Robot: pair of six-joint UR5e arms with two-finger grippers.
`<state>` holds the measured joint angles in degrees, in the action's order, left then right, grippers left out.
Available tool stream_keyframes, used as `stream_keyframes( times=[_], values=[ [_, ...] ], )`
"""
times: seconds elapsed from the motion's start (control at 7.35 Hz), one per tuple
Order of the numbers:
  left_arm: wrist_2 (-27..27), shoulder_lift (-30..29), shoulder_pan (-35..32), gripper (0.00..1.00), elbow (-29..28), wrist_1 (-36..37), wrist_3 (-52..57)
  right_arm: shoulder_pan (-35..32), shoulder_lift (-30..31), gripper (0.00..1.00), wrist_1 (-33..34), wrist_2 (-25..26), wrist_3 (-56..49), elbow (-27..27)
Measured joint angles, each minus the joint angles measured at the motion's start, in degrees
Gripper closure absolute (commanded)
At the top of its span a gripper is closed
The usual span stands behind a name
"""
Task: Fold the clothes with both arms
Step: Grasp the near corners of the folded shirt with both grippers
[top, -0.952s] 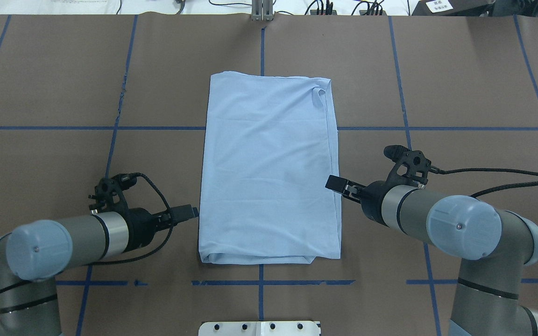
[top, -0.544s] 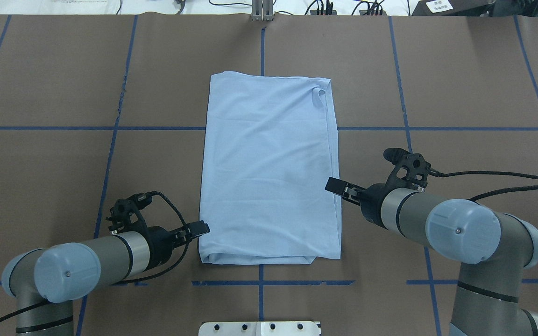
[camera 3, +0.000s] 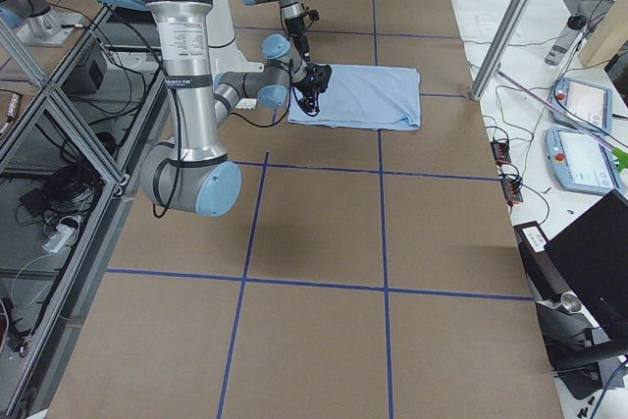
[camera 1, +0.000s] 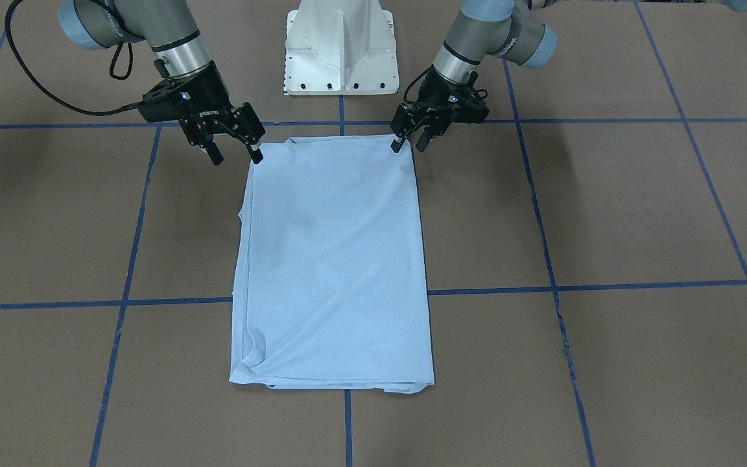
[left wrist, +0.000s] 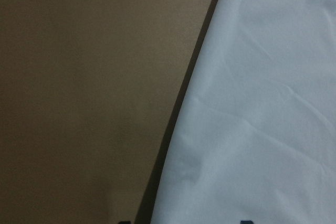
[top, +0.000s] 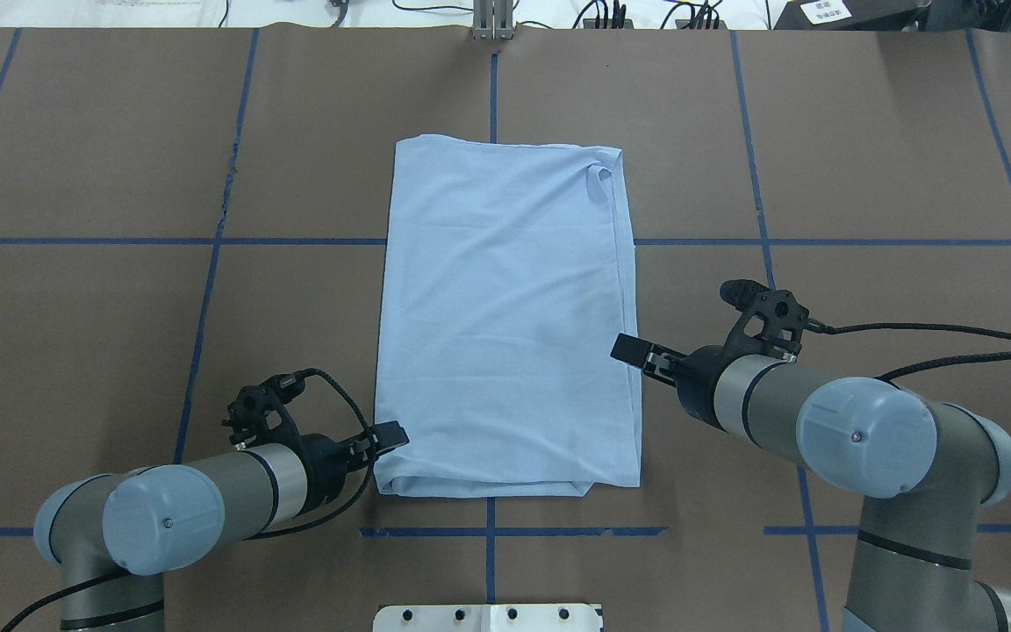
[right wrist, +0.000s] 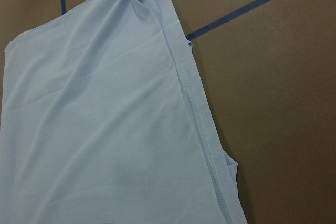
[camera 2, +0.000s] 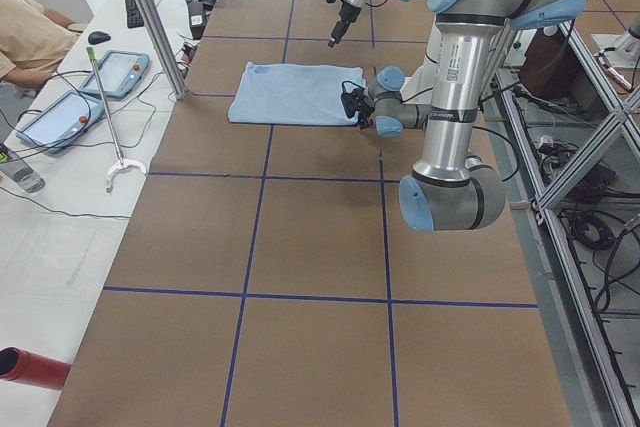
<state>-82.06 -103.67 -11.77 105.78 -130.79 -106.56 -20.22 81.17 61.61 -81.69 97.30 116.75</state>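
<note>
The clothes are one light blue T-shirt folded into a long rectangle and lying flat mid-table, also seen in the front-facing view. Its print and tag are hidden. My left gripper is open at the shirt's left edge, close to the near left corner; in the front-facing view its fingers straddle that corner. My right gripper is open and hovers over the shirt's right edge. The left wrist view shows the shirt's edge on brown paper. A stitched hem runs through the right wrist view.
Brown paper with blue tape lines covers the table. The white pedestal base stands at the robot's side. Off the far side, a white bench holds tablets and metal posts; a person's sleeve shows there.
My left arm has slid back toward the robot and slightly inward along the shirt's left edge, ending near the near left corner. The right arm has hardly moved.
</note>
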Motion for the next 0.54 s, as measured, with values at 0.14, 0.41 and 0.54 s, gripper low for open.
stream_keyframes(
  times=[0.14,0.41,0.54],
  values=[
    [0.0,-0.2,0.2,0.25,-0.2,0.0,-0.1,0.0,0.0,0.00,0.0,0.2,0.0,0.0],
    [0.1,-0.3,0.9,0.25,-0.3,0.0,-0.2,0.1,0.0,0.00,0.0,0.3,0.0,-0.1],
    [0.1,-0.3,1.1,0.25,-0.3,0.0,-0.2,0.2,0.0,0.00,0.0,0.4,0.0,-0.1]
  ],
)
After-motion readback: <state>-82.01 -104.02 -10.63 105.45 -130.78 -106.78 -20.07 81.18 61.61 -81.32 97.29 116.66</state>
